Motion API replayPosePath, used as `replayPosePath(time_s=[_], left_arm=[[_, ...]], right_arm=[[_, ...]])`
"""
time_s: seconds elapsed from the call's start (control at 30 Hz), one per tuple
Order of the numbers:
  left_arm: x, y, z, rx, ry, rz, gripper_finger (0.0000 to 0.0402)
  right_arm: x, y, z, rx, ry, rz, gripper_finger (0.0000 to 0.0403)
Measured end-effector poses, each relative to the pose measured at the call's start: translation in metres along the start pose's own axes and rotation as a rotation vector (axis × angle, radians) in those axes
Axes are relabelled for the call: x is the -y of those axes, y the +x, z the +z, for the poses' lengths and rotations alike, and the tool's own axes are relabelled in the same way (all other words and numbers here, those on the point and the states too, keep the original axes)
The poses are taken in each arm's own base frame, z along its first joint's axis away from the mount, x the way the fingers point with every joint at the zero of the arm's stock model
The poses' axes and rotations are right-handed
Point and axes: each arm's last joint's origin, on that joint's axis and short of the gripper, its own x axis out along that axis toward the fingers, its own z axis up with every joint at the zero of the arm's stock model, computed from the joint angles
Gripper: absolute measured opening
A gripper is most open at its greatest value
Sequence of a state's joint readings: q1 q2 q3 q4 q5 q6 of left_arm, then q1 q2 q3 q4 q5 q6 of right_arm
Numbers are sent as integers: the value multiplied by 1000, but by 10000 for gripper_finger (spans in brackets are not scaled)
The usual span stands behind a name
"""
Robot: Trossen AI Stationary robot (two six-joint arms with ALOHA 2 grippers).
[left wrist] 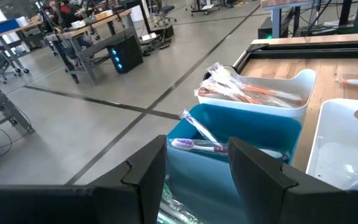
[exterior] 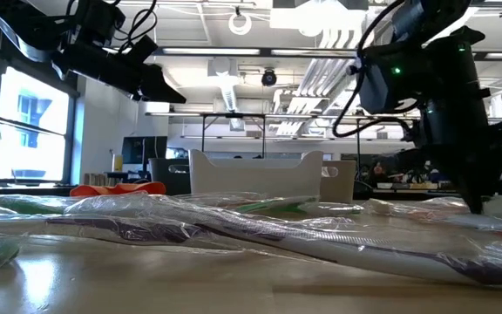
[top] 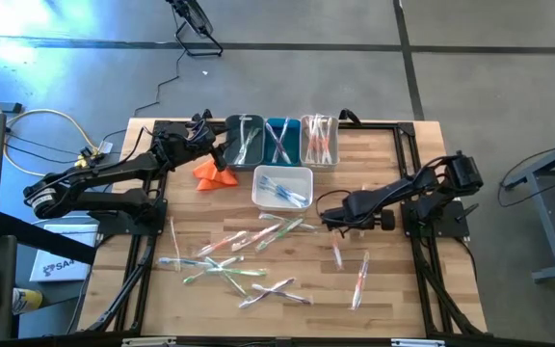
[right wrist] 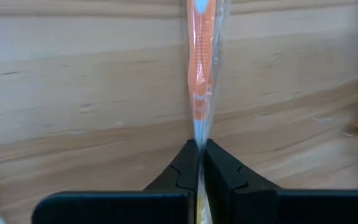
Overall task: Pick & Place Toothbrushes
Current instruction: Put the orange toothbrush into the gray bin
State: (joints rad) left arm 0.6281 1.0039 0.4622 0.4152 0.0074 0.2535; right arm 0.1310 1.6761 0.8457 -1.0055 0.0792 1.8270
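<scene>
Several wrapped toothbrushes (top: 234, 253) lie scattered flat on the wooden table, and more fill the bins at the far edge. My right gripper (top: 333, 224) reaches down to the table right of the pile and is shut on an orange toothbrush (right wrist: 201, 68) in its clear wrapper. My left gripper (left wrist: 197, 168) is open and hangs in the air at the left end of the bin row, beside the grey-green bin (top: 244, 140). It faces the blue bin (left wrist: 247, 127), where a purple toothbrush (left wrist: 194, 145) lies. My right gripper pinches the orange toothbrush at one end (right wrist: 199, 134), where the clear wrapper narrows, between its two fingertips (right wrist: 188, 162). The fingers come from above, pointing down, in line with the toothbrush's length. The rest of the toothbrush stretches away from the fingers along the wood.
Three bins stand side by side at the far edge: grey-green, blue (top: 279, 140) and clear (top: 318, 140). A white bin (top: 282, 186) sits in front of them. An orange folded cloth (top: 215, 172) lies left of the white bin. Another orange toothbrush (top: 359, 280) lies toward the near right.
</scene>
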Motion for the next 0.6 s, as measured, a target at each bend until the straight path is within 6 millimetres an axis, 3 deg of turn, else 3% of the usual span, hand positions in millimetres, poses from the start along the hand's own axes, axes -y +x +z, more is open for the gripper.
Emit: replayPosePath(time_s=[0.3, 0.6], left_arm=[[0, 0, 0, 0, 0, 0, 167], [0, 0, 0, 1, 0, 1, 167]], right_arm=[[13, -10, 2, 6, -14, -22, 4], [25, -33, 10, 100, -31, 116, 4]])
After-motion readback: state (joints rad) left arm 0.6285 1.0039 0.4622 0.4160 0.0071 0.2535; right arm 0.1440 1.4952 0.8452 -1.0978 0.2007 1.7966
